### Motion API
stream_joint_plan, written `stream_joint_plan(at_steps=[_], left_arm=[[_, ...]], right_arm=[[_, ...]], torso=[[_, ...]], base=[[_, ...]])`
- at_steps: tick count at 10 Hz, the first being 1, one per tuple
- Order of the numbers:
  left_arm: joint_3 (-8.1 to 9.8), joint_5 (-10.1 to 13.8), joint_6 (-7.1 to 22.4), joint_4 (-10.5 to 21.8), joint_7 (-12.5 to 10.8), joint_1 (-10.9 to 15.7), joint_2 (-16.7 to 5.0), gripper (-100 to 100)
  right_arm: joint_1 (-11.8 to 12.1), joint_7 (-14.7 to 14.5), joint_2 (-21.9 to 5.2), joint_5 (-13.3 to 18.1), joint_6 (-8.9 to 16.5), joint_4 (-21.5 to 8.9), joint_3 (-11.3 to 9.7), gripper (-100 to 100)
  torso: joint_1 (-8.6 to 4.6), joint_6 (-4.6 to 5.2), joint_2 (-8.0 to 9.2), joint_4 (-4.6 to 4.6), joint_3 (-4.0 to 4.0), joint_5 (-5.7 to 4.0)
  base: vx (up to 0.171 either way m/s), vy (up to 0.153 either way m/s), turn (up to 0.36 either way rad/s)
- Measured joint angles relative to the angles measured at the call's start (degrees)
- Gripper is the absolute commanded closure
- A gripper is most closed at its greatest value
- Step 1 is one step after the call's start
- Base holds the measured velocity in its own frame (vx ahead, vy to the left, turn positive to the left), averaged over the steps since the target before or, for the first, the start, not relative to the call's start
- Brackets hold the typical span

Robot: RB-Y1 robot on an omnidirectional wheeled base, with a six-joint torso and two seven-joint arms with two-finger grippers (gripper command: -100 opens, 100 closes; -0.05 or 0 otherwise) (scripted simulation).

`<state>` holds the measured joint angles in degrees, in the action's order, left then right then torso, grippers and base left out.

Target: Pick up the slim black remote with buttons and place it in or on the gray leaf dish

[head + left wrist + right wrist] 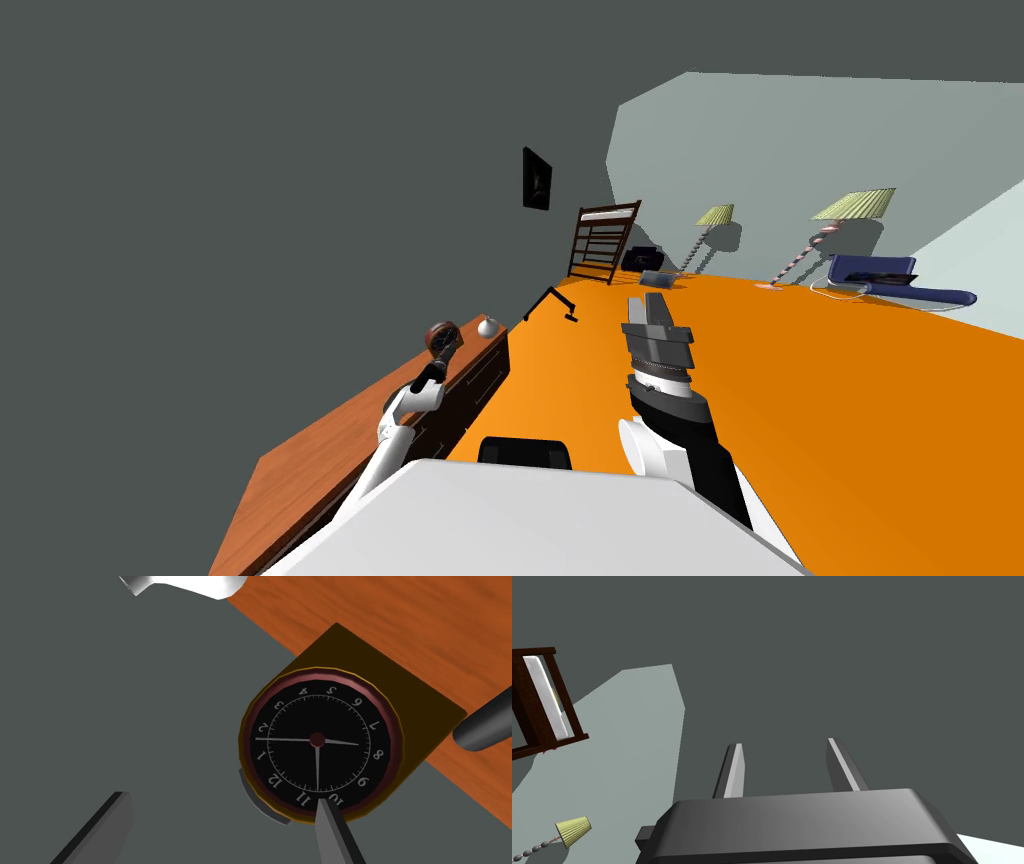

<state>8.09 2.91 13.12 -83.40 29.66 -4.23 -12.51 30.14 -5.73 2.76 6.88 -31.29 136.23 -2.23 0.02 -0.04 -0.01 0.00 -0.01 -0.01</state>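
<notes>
Our left gripper (pixel 222 798) at the clock (pixel 317 741)
It is spread wide over the brown desk (pixel 400 616). A slim dark thing (pixel 482 721) beside the clock may be the remote. Our right gripper (pixel 784 743) is spread too.

Clock (pixel 320 743) is showing a black face, light grey numerals and hands, dark red hub and bezel, gold outer rim. Its square base (pixel 400 686) is reading dark olive-brown. Table (pixel 400 616) is showing reddish-brown wood grain. Floor (pixel 800 400) is rendering flat orange. Near wall (pixel 250 200) is showing dark grey, far wall (pixel 800 130) pale grey-green. Lamp shade (pixel 853 204) is showing ribbed pale yellow-green. Couch (pixel 920 294) is showing navy blue. Right tool (pixel 783 743) is showing a dark grey body, light grey fingers.
</notes>
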Motion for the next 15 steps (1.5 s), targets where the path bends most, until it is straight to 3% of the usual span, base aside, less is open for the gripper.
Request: stream_joint_plan(at_steps=[9, 11, 13, 15], left_arm=[[5.29, 1.4, 10.7, 11.9, 8.9, 5.2, -2.2, -100], [6.14, 2.0, 11.4, 16.2, 10.3, 6.8, -3.2, -100], [7.60, 2.3, 14.0, 20.0, 12.5, 8.4, -3.9, -100], [8.25, 2.5, 16.1, 20.8, 13.7, 8.0, -4.1, -100]], right_arm=[[0.0, 0.0, 0.0, 0.0, 0.0, 0.0, 0.0, 0], [0.0, 0.0, 0.0, 0.0, 0.0, 0.0, 0.0, 0], [0.0, 0.0, 0.0, 0.0, 0.0, 0.0, 0.0, 0], [0.0, 0.0, 0.0, 0.0, 0.0, 0.0, 0.0, 0]], torso=[[0.09, -0.01, -0.04, -0.01, -0.02, 0.02], [0.11, 0.00, -0.02, 0.00, -0.01, 0.02], [0.13, 0.00, -0.03, 0.00, -0.01, 0.02], [0.08, -0.04, -0.01, -0.01, -0.01, 0.02]], base=[[0.018, 0.010, -0.071], [0.019, 0.023, -0.096], [0.023, 0.030, -0.087], [0.024, 0.019, -0.048]])
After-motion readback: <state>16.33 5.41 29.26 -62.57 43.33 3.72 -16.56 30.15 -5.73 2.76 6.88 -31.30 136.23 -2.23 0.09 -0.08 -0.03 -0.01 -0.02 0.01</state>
